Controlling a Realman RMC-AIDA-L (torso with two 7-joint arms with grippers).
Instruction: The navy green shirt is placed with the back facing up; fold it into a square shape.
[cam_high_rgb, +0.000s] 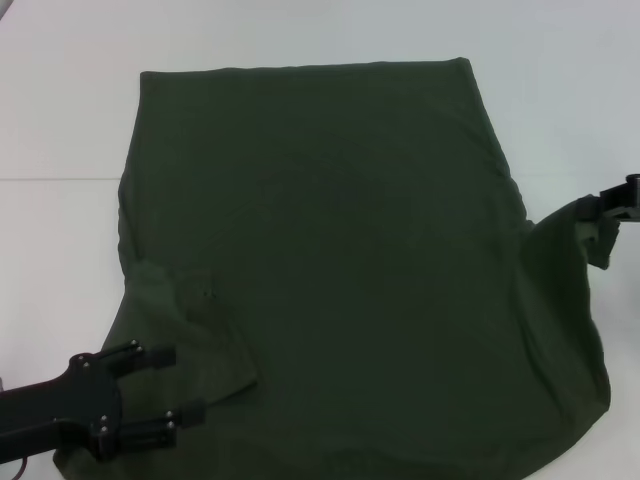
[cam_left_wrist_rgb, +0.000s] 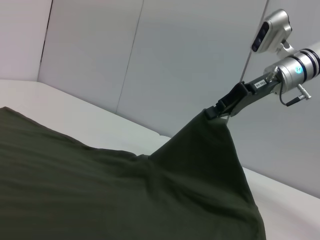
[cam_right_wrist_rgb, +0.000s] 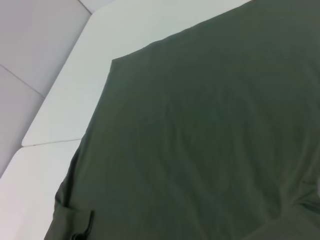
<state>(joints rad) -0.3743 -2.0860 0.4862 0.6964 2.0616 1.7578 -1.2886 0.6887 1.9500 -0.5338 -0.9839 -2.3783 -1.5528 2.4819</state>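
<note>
The navy green shirt (cam_high_rgb: 340, 260) lies spread over the white table, its left sleeve folded in over the body near the front left. My right gripper (cam_high_rgb: 605, 203) is at the right edge, shut on the shirt's right side and holding that part lifted off the table. The left wrist view shows the fabric (cam_left_wrist_rgb: 100, 190) rising in a tent up to the right gripper (cam_left_wrist_rgb: 216, 111). My left gripper (cam_high_rgb: 172, 384) is open at the shirt's front left corner, its two fingers over the cloth with nothing between them. The right wrist view shows the flat shirt (cam_right_wrist_rgb: 210, 130).
Bare white table (cam_high_rgb: 60, 120) surrounds the shirt at the back and left. A seam between two table tops runs across at mid-left. Grey wall panels (cam_left_wrist_rgb: 175, 60) stand behind the table's edge.
</note>
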